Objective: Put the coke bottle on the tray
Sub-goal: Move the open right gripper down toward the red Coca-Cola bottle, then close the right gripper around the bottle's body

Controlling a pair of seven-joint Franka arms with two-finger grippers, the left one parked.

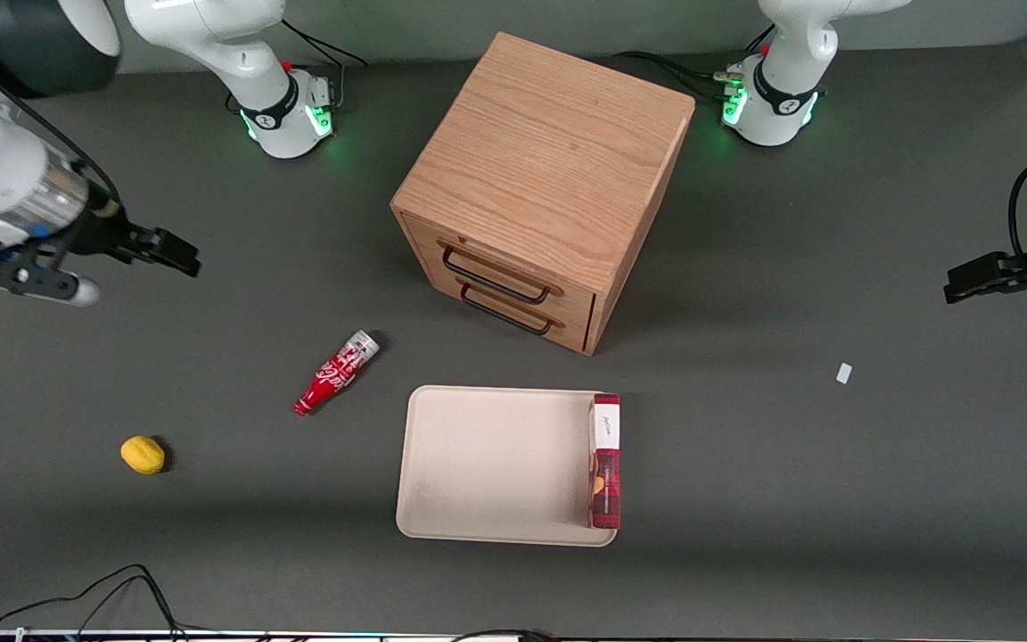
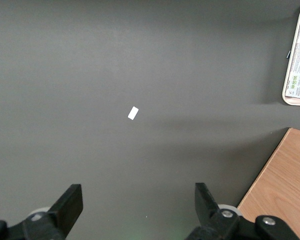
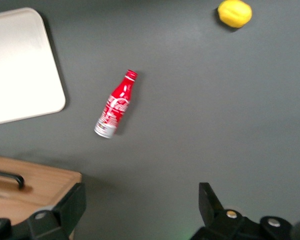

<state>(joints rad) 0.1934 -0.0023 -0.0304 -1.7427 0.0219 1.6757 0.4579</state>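
Hand [image 1: 176, 252] raised above the surface [image 1: 834, 499] at the working arm's end, released, fingers [image 3: 70, 207] spread wide with nothing between them, well apart from everything. Nothing gripped, nothing lifted: task barely begun.

Bottle [image 1: 336, 373] lying on its side on the bare surface, near the tray [image 1: 487, 464] but not touching, silver end pointing toward the cabinet [image 1: 545, 187], red cap nearer the front camera. In the wrist view, bottle [image 3: 115, 104] in plain sight between the spread fingers' line and the tray corner [image 3: 20, 65], so a descent looks open. Tray mostly bare, a red box [image 1: 604, 459] resting along its edge toward the parked arm's end; plenty of free floor for the bottle. Lemon [image 1: 143, 454] alone on the surface, nearer the front camera than the bottle, clear of any likely path.

Left to do, by judgement: reach across, lower over the bottle, close across its body, lift, carry to the tray, set down, let go. Probably best gripped across the narrower waist, though the exact roll of the bottle hard to read from here; round body likely to roll if nudged off-centre.
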